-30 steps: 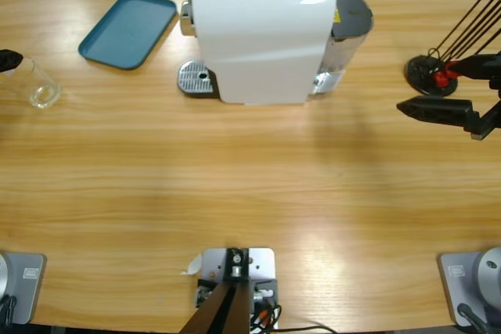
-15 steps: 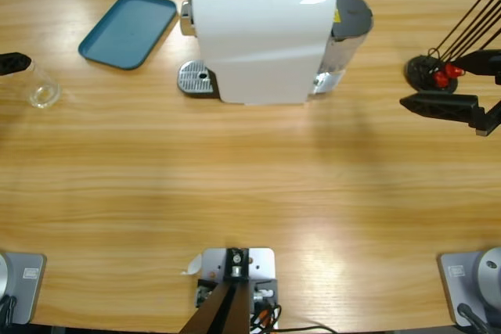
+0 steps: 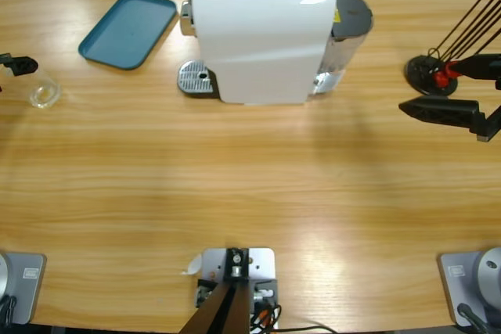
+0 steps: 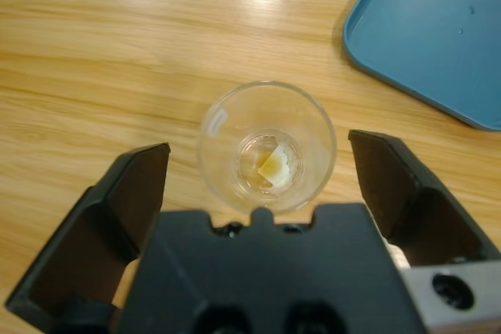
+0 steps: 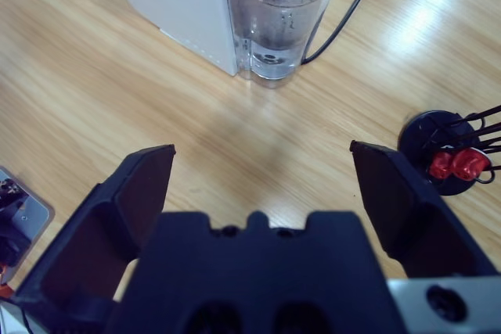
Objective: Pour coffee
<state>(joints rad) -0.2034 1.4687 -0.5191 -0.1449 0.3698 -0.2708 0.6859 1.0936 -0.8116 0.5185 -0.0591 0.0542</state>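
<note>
A small solid yellow wedge with a pale edge lies in the bottom of a clear tumbler [image 4: 267, 146] that stands upright on the worktop [image 3: 250, 185], mouth up, seen straight down its axis from my left wrist. My left hand [image 4: 262, 162] hangs over it with both jaws spread wide, one at 9 o'clock of the glass and one at 3 o'clock, neither touching it; the glass sits between them, just ahead of the black body. At 1 o'clock from the tumbler in that wrist view lies a teal tray [image 4: 438, 33], near but apart.

From above, the tumbler [image 3: 43, 93] stands near the worktop's 9 o'clock edge, with the tray [image 3: 127, 30] toward 1 o'clock of it and the white coffee machine [image 3: 258, 33] further along toward 3 o'clock.

My right hand [image 5: 262, 170] is open too, holding nothing, over bare wood at the 3 o'clock end. Ahead of it, at 12 o'clock, stands the machine's clear water tank [image 5: 274, 13]; at 2 o'clock sits a black round stand [image 5: 450, 150] with red pieces.
</note>
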